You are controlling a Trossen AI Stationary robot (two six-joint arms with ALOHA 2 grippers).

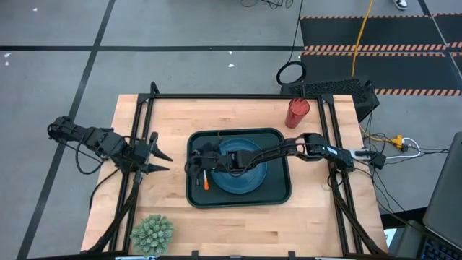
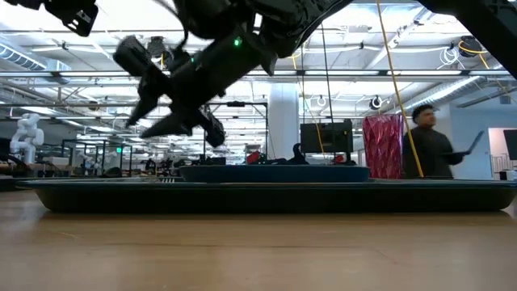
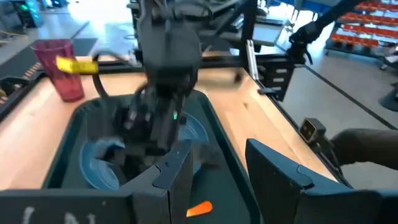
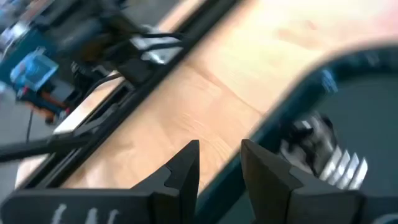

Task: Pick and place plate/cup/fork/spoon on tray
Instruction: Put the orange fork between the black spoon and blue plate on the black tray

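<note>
The dark tray (image 1: 278, 193) lies at the table's middle with the blue plate (image 1: 249, 180) on it. The fork lies on the tray floor left of the plate, with its orange handle (image 1: 206, 181) and silver tines (image 4: 344, 168) showing. The red cup (image 1: 297, 113) stands on the table beyond the tray's far right corner. My right gripper (image 1: 196, 165) is open and empty above the tray's left part, near the fork; it also shows in its wrist view (image 4: 221, 163). My left gripper (image 1: 164, 162) is open and empty over the table left of the tray. I cannot make out the spoon.
A green spiky plant (image 1: 152, 232) stands at the near left. A black frame (image 1: 216, 96) runs along the table's far and side edges. Bare wood (image 1: 166, 115) lies left of the tray and beyond it. A person (image 2: 432, 145) stands in the room behind.
</note>
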